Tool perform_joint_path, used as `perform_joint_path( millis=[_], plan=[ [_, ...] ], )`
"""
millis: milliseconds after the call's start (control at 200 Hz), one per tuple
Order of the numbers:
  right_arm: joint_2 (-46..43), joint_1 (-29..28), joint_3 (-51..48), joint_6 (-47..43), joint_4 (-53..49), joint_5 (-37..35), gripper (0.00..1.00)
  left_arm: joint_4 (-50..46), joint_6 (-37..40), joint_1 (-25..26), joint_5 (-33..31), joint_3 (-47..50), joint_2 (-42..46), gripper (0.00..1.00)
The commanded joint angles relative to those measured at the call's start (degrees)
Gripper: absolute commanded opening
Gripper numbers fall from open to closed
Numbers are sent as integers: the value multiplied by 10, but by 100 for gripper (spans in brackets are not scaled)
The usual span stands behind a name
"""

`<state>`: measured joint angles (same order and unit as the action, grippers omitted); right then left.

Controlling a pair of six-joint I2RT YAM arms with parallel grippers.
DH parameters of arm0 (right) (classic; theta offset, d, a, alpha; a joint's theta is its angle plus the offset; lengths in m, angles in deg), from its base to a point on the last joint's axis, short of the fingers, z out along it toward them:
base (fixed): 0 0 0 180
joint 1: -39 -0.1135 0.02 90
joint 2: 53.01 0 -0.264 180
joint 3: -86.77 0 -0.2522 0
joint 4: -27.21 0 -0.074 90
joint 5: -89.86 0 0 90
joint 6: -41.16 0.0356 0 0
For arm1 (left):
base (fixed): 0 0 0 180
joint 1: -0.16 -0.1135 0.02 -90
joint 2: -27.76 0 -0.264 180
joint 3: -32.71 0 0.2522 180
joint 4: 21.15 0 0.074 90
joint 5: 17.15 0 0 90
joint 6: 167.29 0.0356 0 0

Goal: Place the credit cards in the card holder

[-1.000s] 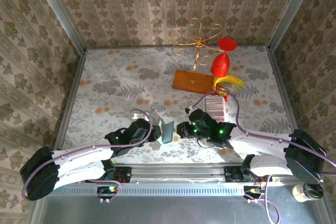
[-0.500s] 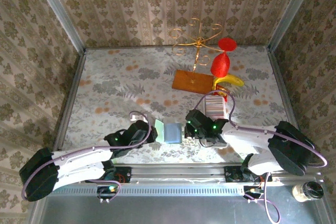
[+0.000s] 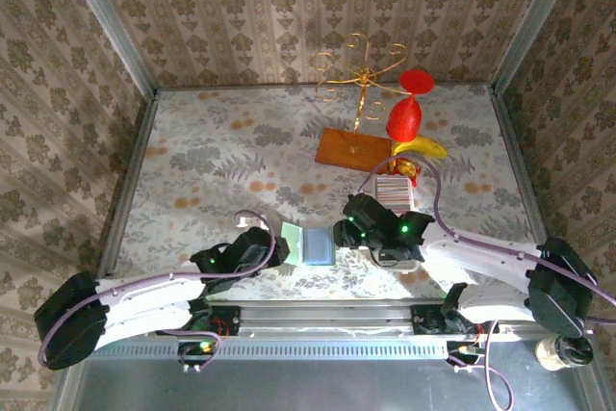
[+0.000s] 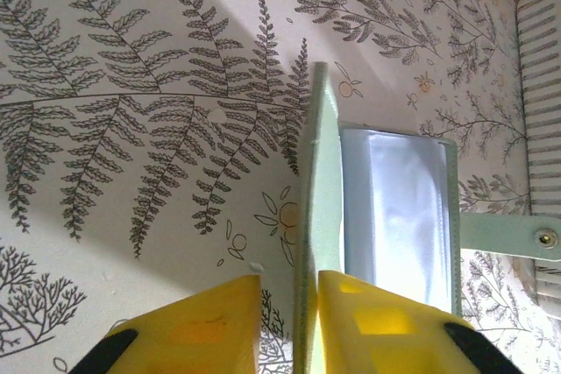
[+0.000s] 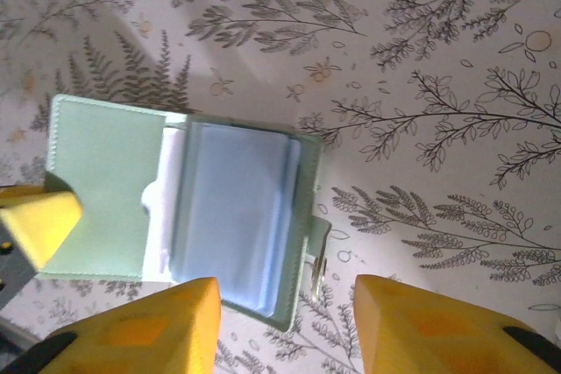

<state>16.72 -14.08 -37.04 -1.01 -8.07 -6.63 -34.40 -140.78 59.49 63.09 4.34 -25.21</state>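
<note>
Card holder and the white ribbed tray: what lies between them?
The right gripper, seen in the top view between card holder and tray; on the tabletop itself, the left wrist view shows the holder's tab.

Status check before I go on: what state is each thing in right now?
card holder: lying open, pockets facing up, one cover raised on edge.
left gripper: slightly open, the raised cover between its fingers, not clamped.
right gripper: open, above the holder's tab side, holding nothing.
ribbed tray: lying flat, untouched.
</note>
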Motion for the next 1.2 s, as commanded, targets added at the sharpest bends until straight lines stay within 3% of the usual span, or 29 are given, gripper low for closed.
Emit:
perform_joint_path(
  millis=[0, 280, 580, 1195],
  plan=[
    [-12, -15, 21, -11, -40, -14, 46, -13, -4, 5, -20, 9, 25, 25],
    [73, -53, 68, -15, -3, 19, 46, -13, 2, 7, -21, 22, 54, 24],
    [182, -67, 103, -7, 13, 41, 48, -17, -3, 15, -22, 26, 40, 6],
    [251, -69, 103, 13, 28, 48, 48, -3, -26, 28, -39, 47, 38, 0]
  ],
)
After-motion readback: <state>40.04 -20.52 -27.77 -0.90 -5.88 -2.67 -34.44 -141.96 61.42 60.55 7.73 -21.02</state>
